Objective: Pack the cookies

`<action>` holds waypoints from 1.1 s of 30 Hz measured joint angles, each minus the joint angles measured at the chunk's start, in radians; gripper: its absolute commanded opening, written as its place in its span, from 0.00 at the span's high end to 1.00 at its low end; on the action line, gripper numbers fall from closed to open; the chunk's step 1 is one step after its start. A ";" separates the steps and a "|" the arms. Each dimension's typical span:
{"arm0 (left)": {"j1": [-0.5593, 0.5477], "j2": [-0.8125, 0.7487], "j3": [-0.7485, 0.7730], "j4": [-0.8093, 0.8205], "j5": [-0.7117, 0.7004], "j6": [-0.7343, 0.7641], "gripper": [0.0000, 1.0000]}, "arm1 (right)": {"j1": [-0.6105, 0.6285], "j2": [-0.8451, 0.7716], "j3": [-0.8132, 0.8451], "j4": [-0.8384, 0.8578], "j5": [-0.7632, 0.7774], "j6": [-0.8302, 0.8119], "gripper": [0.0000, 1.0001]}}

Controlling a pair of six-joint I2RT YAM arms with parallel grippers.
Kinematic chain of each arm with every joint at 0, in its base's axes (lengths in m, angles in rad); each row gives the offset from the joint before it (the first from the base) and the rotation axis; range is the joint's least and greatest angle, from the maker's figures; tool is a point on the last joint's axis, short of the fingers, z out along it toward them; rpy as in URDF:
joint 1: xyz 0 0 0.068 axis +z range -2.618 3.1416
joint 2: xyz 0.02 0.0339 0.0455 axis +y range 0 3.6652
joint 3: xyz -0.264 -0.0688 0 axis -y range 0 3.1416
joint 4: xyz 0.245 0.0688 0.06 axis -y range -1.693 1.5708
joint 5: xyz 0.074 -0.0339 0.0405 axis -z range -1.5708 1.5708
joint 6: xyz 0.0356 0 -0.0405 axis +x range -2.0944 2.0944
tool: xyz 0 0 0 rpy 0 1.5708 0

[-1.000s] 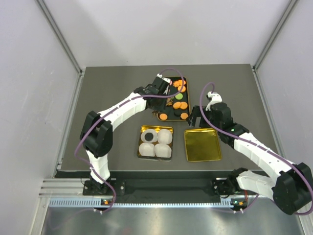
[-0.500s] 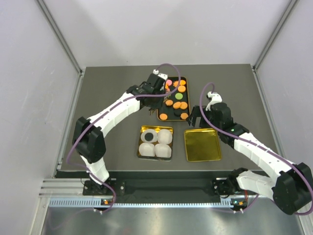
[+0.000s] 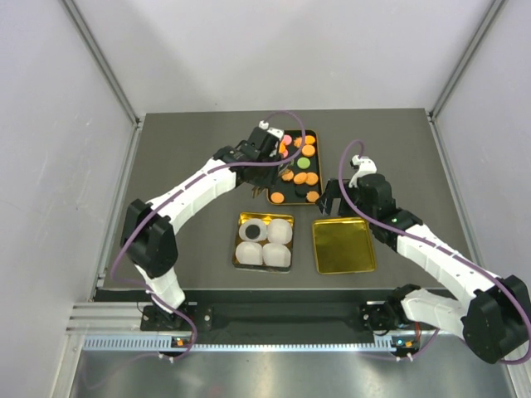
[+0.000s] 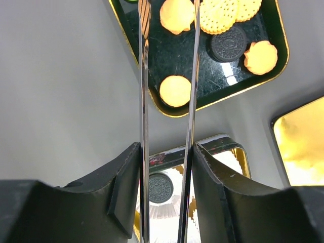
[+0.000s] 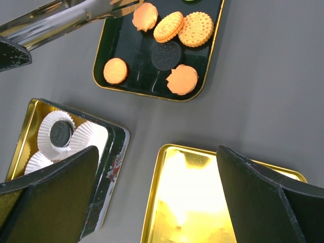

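Looking down from overhead, I can see the cookies [image 3: 300, 177] lying in a black tray [image 3: 271, 187] just under and ahead of the left claw [image 3: 262, 149], orange ones mostly, with a pink one [image 3: 286, 141] and a green one [image 3: 304, 163] among them; what that claw carries is lost against its dark body from up there; its own wrist camera shows it plainly, the two fingers pressed in on a pair of metal tongs [image 4: 144, 101] whose thin blades run out ahead of the fingertips over the tray, a round orange cookie [image 4: 175, 91] lying on the tray floor in the gap between them; further ahead the blade tips flank a scalloped orange cookie [image 4: 177, 15], but the frame cuts them off there and I cannot tell whether they pinch it; the pink one falls outside that view, and just the edge of the green one shows at its top; below and behind the left claw sits a gold tin [image 4: 243, 154] of white paper liners [image 4: 164, 207], one holding a black sandwich cookie [image 4: 161, 187]; the right claw [image 5: 157, 152] hangs with its fingers spread wide apart, a gold lid [image 5: 202, 197] beneath it; ahead of it its camera catches the tray's near end, and to its left the tin, partly hidden behind one finger.
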 measured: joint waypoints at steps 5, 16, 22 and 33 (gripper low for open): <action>0.000 0.021 0.000 0.000 0.015 0.005 0.48 | 0.000 0.001 0.000 0.000 0.000 0.000 0.00; -0.003 0.077 0.000 0.000 0.013 0.017 0.48 | 0.000 0.001 0.000 0.000 0.000 0.000 0.00; -0.008 0.099 0.000 0.000 0.006 0.022 0.50 | 0.000 0.001 0.000 0.000 0.000 0.000 0.00; -0.016 0.111 0.009 -0.002 -0.022 0.035 0.59 | 0.000 0.001 0.000 0.000 0.000 -0.005 0.00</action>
